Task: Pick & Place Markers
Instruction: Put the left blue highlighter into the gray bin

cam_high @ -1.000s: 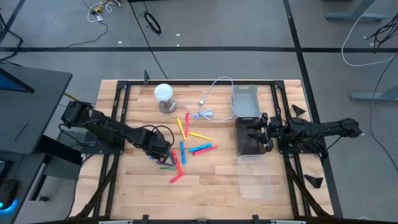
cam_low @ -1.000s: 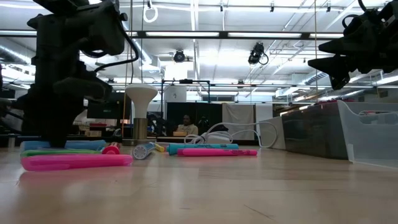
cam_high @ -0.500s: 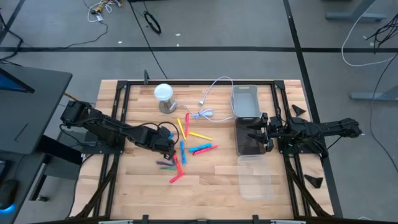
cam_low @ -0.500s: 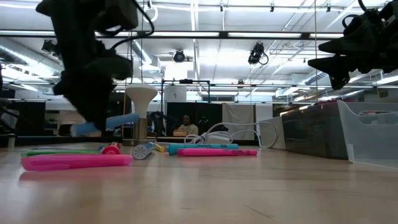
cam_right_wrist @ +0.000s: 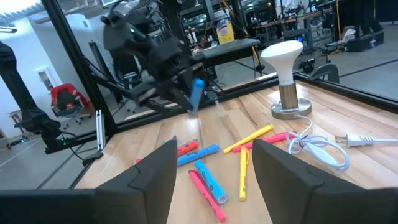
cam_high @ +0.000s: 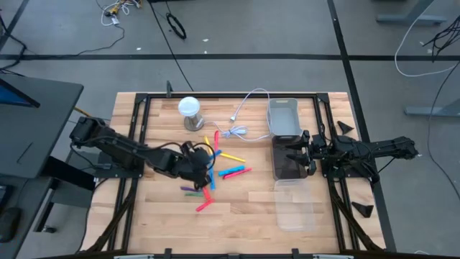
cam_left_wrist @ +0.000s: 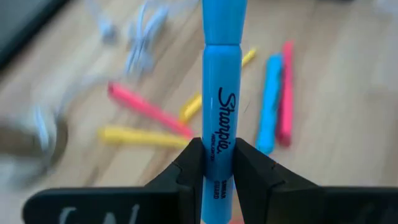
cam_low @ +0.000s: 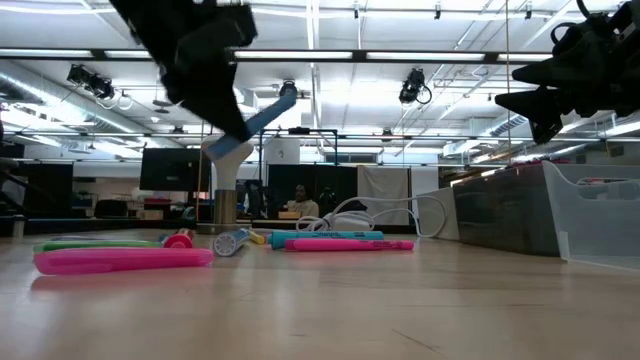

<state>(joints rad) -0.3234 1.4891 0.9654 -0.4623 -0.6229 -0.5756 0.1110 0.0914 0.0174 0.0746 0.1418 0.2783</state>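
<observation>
1. My left tool (cam_left_wrist: 216, 163) is clamped on a blue marker (cam_left_wrist: 221, 106), fingers (cam_left_wrist: 188, 163) pinching its lower barrel; black "Sharpie" lettering shows just above the grip.
2. In the low view the blue marker (cam_low: 262, 113) hangs tilted in the air, well clear of the worktop (cam_low: 330, 300).
3. From above, the left tool (cam_high: 199, 162) sits over the middle of the worktop (cam_high: 244, 208), right at the scatter of markers (cam_high: 219, 167).
4. Loose markers on the wood: yellow (cam_high: 231, 156), blue (cam_high: 228, 172), pink (cam_high: 204, 205), plus green and purple ones just beside the tool.
5. In the low view a long pink marker (cam_low: 120, 259) lies nearest the camera, a green one behind it.
6. My right tool (cam_right_wrist: 211, 168) waits with its fingers spread apart, on the right side above a dark bin (cam_high: 287, 162).
7. A grey bin (cam_high: 284, 116) sits beyond the dark one, a clear bin (cam_high: 295, 205) nearer.
8. A white lamp (cam_high: 189, 111) stands toward the far edge, with a white cable (cam_high: 241, 115) beside it.
</observation>
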